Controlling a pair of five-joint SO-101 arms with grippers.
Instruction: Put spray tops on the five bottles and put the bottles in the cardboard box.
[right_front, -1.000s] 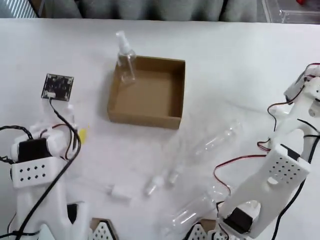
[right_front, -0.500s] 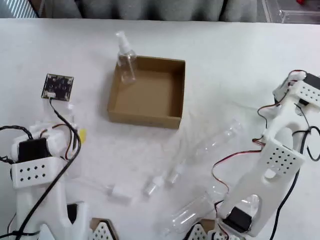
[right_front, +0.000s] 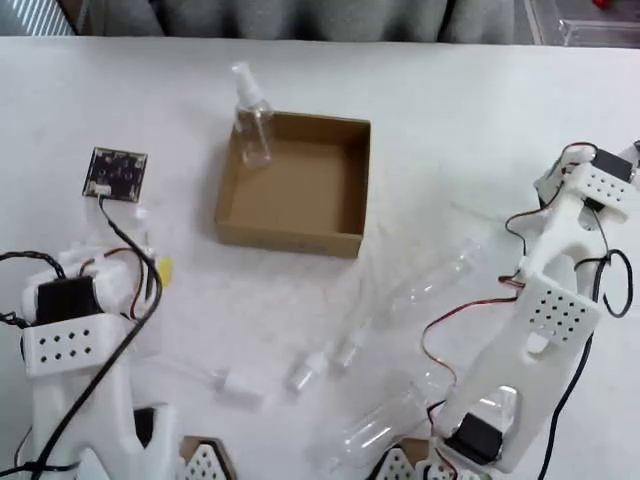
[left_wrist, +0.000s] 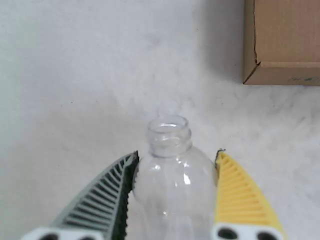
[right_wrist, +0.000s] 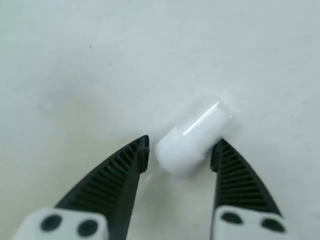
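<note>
Left gripper (left_wrist: 176, 154) clenches a clear uncapped plastic bottle (left_wrist: 172, 180) near the brown cardboard box (left_wrist: 282, 40). Right gripper (right_wrist: 182, 142), jaws parted, straddles a white cylindrical spray top (right_wrist: 192, 137); centre it before closing.

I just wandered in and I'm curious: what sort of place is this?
Probably a robotics lab or hobby workbench: two white arms with exposed wiring, a bare circuit board, and clear bottles set out by a cardboard box.

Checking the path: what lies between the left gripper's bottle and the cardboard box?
Bare table lies between bottle and box, in the left wrist view.
</note>
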